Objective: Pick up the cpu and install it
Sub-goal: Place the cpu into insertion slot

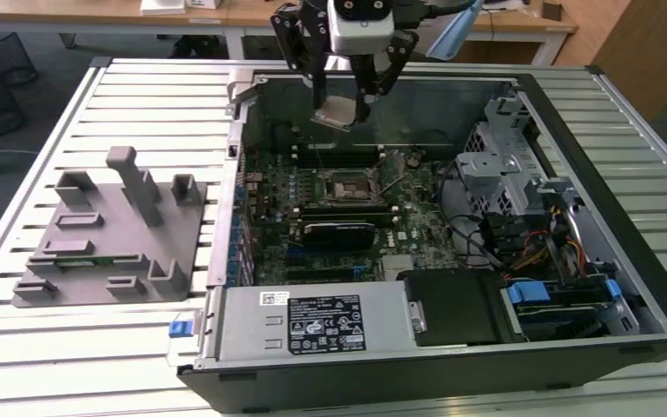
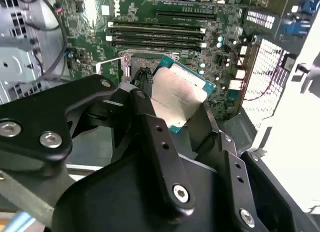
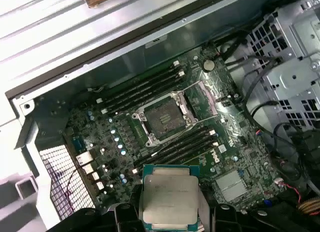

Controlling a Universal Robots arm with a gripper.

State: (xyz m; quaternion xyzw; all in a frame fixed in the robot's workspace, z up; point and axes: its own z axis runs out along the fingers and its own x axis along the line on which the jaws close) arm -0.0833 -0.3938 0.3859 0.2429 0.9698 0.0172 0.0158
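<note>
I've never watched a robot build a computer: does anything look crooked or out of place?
Only the cpu: it hangs tilted between the fingers above the case, not level with the empty socket. Nothing looks spilled or broken.

One cpu, one socket, one grey fixture, one case, one tool (all singles).

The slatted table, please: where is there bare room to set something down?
Bare slats of the table lie beyond the grey fixture and in front of it. The computer case is crowded; the gripper holds the cpu above it.
</note>
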